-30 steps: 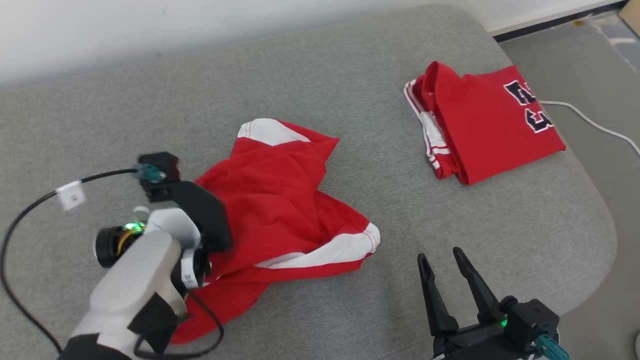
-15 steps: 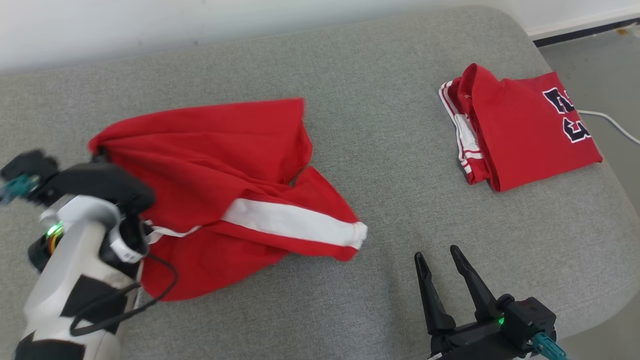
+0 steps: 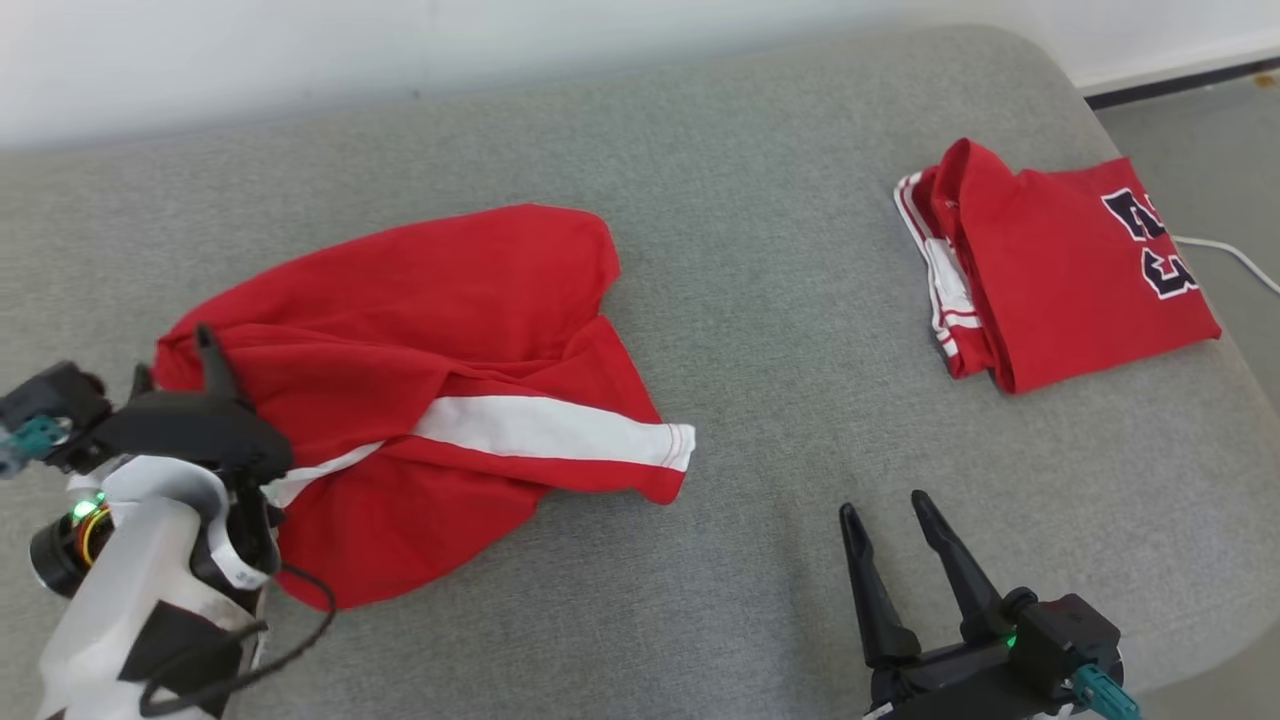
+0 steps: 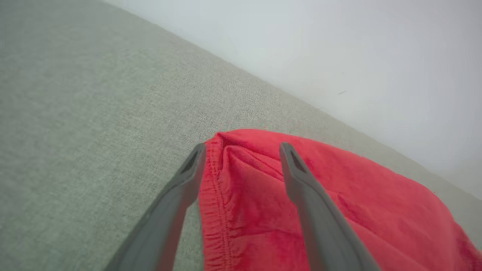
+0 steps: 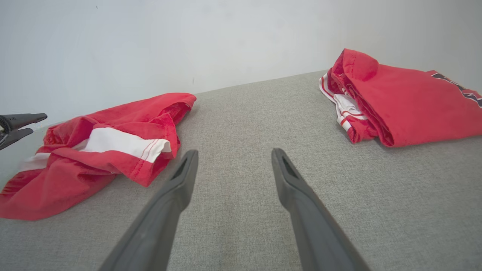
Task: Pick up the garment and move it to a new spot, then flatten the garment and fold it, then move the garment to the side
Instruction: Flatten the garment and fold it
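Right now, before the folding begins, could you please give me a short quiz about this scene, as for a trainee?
1. True or false: the left claw is shut on the crumpled garment.
2. What lies below the right claw? A) bare cushion B) the folded shirt C) the crumpled garment
3. Fill in: the folded shirt lies to the robot's ___.
Key: 1 false, its jaws stand open. 2 A. 3 right.
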